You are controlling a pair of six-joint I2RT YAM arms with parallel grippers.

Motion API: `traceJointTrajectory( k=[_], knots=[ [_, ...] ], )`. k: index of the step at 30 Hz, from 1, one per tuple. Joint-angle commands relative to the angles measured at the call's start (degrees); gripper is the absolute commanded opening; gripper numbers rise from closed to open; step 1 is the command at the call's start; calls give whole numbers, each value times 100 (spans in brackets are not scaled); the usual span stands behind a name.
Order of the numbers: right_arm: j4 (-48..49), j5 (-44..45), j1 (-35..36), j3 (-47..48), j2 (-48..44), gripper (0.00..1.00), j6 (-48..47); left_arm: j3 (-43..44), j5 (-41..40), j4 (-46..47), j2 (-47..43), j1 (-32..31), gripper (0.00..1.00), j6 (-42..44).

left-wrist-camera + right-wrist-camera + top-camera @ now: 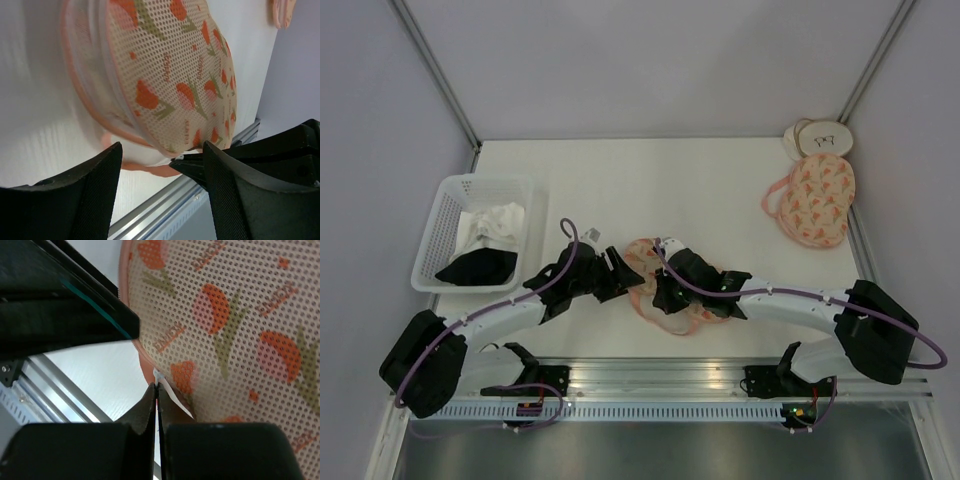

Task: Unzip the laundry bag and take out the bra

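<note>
The laundry bag (642, 256), peach mesh with orange tulip print and pink trim, lies at the table's near middle. It fills the left wrist view (170, 75) and the right wrist view (240, 315). My right gripper (664, 296) is shut on the bag's small white zip pull (159, 376) at the pink zip edge. Its black fingertips (200, 167) show under the bag in the left wrist view. My left gripper (162, 170) is open just left of the bag, holding nothing, its jaws wide apart. The bra is hidden.
A second, rounder pouch of the same print (812, 198) lies at the far right, with a white round item (820, 137) behind it. A white basket (485, 180) with white and black clothes stands at the left. A metal rail (660, 375) runs along the near edge.
</note>
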Motion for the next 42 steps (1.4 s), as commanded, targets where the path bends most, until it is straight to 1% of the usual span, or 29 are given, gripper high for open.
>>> traceJointTrajectory(
  k=[1, 4, 6, 8, 9, 10, 12, 13, 14, 18, 22, 25, 27, 32, 36, 37, 38, 39, 40, 41, 42],
  knots=[
    [589, -787, -9, 266, 202, 0, -266, -12, 200, 912, 126, -272, 70, -698],
    [764, -893, -9, 223, 273, 0, -222, 208, 200, 887, 556, -317, 70, -690],
    [826, -928, -9, 161, 247, 0, -213, 218, 183, 1087, 793, -352, 68, -698],
    [870, -929, -9, 74, 203, 1, -187, 209, 200, 1246, 908, -352, 58, -716],
    [870, -911, -9, 47, 134, 0, -187, 209, 192, 1299, 961, -361, 52, -707],
    [853, -868, -9, 21, 107, 0, -187, 191, 148, 1300, 1023, -361, 36, -716],
    [677, -709, -9, 20, 28, 0, -213, 183, 17, 1248, 1041, -361, 20, -681],
    [651, -622, 0, 47, 1, 0, -204, 182, -62, 1195, 1006, -361, 5, -663],
    [354, -534, -9, 64, -16, 1, -222, 182, -176, 1125, 980, -353, 2, -637],
    [-61, -148, -9, 29, -192, 0, -187, 288, -870, 677, 821, -274, 2, -514],
    [-325, -67, 0, -242, -438, 1, -90, 402, -1082, 412, 777, 42, 2, -417],
    [-509, -15, 9, -471, -658, 0, -20, 516, -1083, 395, 882, 463, 2, -312],
    [-580, 20, 17, -577, -850, 0, 15, 665, -1013, 377, 1048, 596, 2, -242],
    [-1010, 511, 26, -753, -1150, 0, 77, 1157, -750, 298, 1558, 921, 2, 162],
    [-1239, 688, 26, -735, -1343, 0, 68, 2061, -171, 307, 2287, 1054, 2, 715],
    [-1239, 689, 26, -727, -1352, 0, 60, 2229, 5, 454, 2654, 1062, 2, 812],
    [-1213, 671, 17, -727, -1344, 1, 68, 2552, 251, 604, 2823, 1063, 2, 874],
    [-1196, 680, 26, -692, -1326, 0, 77, 2703, 688, 806, 3016, 1063, 4, 927],
    [-1152, 697, 26, -683, -1300, 0, 86, 2827, 936, 947, 3253, 1054, 8, 945],
    [-1125, 706, 17, -657, -1230, 0, 94, 2985, 1130, 1035, 3334, 1054, 14, 928],
    [-1038, 706, 17, -630, -1186, 0, 95, 3021, 1176, 1010, 3361, 1054, 31, 867]
  ],
)
